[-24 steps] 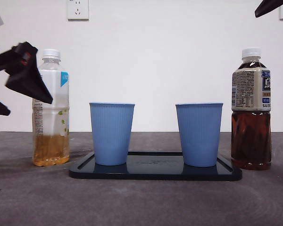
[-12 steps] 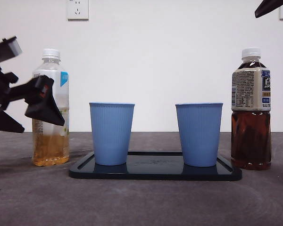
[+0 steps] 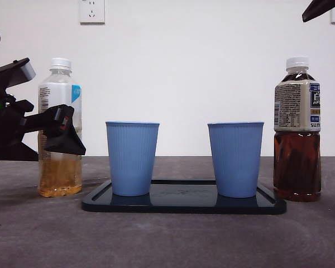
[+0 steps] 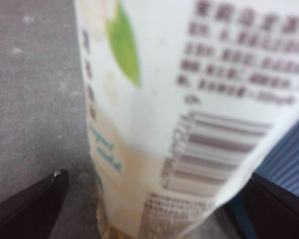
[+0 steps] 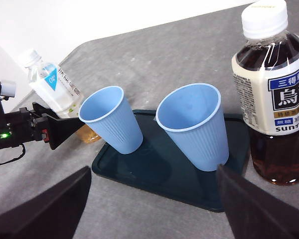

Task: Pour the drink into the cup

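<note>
Your left gripper [image 3: 67,137] is spread wide around the pale bottle [image 3: 60,128], near the tabletop's left edge. It isn't clamped. Your right gripper [image 5: 154,209] waits, also spread wide.

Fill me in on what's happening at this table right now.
The left claw is at the pale tea bottle, its open jaws on either side of the label, not closed on it. The bottle stands upright with its cap on. Two blue cups wait empty on the dark tray. The dark tea bottle stands capped beside the tray. The right claw hangs open above, waiting.
</note>
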Robot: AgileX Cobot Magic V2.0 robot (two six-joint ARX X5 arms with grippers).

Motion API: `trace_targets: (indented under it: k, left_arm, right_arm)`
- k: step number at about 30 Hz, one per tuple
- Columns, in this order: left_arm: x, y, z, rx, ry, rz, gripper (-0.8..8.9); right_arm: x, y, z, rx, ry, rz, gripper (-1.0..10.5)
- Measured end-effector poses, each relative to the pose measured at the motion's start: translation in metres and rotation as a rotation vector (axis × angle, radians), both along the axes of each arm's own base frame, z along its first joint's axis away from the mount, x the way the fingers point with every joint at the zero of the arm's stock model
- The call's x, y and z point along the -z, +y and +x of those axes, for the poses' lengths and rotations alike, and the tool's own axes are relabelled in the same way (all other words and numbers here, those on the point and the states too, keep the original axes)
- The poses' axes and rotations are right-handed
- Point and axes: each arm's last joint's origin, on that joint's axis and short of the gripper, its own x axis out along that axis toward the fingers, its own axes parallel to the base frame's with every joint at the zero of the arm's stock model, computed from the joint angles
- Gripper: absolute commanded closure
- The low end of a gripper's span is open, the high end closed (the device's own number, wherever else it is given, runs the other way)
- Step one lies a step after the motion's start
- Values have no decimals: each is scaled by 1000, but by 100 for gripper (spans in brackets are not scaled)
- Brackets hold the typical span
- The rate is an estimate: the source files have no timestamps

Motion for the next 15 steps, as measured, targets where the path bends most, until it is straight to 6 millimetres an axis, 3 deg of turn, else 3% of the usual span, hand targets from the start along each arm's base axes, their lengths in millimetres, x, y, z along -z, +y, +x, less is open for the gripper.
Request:
trace_targets:
  k: [6,15]
  left_arm:
    - [0,-1,2,0,-25,-6,457]
    - [0,-1,2,5,-26,-9,575]
  right_arm:
    - [0,0,0,-3,-9,-12,548]
    - [0,-1,0,17,-15,-23,549]
